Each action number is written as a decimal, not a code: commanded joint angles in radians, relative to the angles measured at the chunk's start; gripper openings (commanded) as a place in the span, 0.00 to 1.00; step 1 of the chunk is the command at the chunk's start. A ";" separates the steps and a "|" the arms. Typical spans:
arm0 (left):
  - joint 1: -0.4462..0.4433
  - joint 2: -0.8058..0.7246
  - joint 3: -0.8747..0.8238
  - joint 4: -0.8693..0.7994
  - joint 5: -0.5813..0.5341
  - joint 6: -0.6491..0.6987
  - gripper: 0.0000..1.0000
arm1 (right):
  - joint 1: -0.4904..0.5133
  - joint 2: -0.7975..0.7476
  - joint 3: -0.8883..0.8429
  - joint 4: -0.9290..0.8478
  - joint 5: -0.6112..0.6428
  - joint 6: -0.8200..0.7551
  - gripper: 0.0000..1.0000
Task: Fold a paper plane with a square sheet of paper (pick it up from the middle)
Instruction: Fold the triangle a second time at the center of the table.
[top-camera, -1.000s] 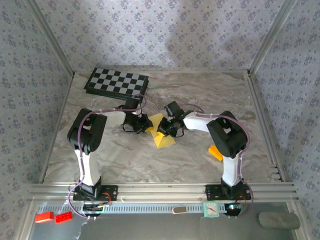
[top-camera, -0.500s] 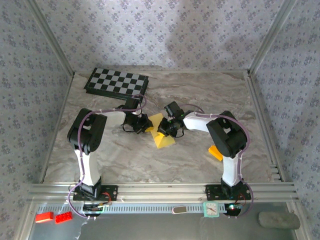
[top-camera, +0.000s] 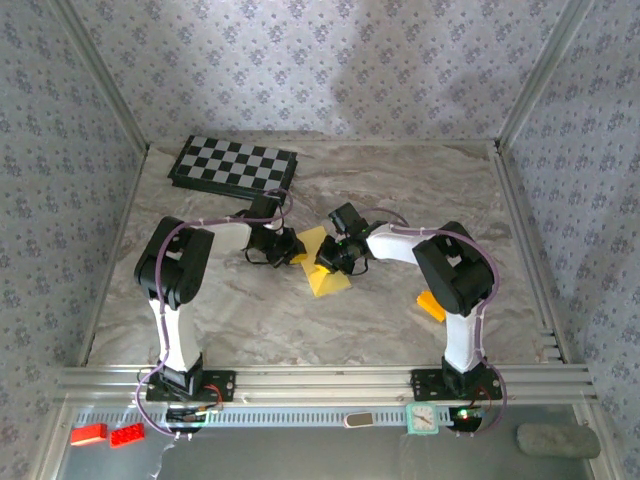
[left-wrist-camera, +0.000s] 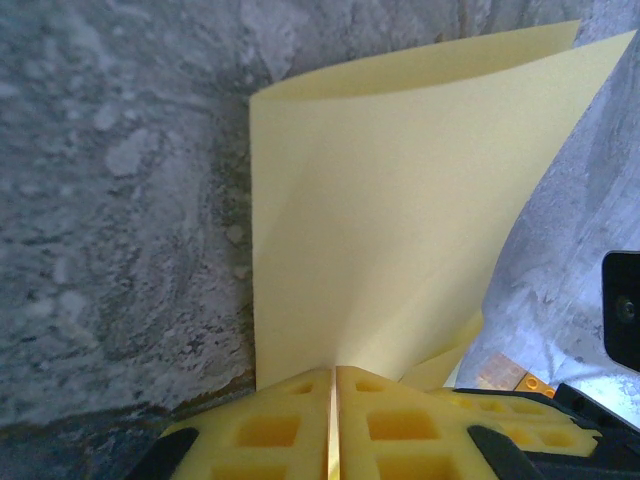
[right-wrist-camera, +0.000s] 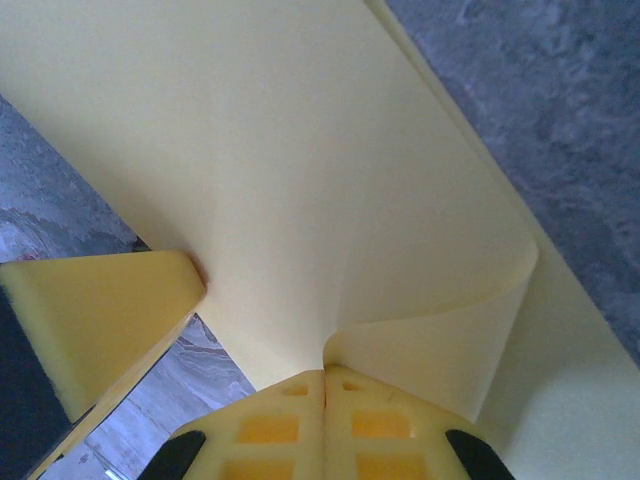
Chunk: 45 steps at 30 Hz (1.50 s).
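A marbled desk (top-camera: 400, 190) carries a checkerboard (top-camera: 232, 164) flat in its far left corner. At mid-desk lies the square sheet of paper (top-camera: 325, 275), plain yellow and partly bowed up, caught between two claws that meet over it. The left claw (left-wrist-camera: 333, 378) is pressed together on one edge (the sheet fans away from its pads). The right claw (right-wrist-camera: 323, 380) pinches a curled fold on the opposite side. A small orange-yellow block (top-camera: 432, 304) sits beside the right arm (top-camera: 455, 270), well apart from the paper.
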 joint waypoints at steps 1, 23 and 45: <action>-0.014 0.032 -0.041 -0.032 -0.032 -0.003 0.11 | 0.006 0.028 0.003 -0.054 0.029 0.008 0.00; 0.012 -0.223 -0.076 -0.101 -0.198 -0.060 0.23 | 0.008 0.052 0.033 -0.123 0.034 0.005 0.27; -0.109 -0.222 -0.154 0.067 -0.105 -0.152 0.07 | 0.009 0.061 0.004 -0.128 0.041 0.008 0.12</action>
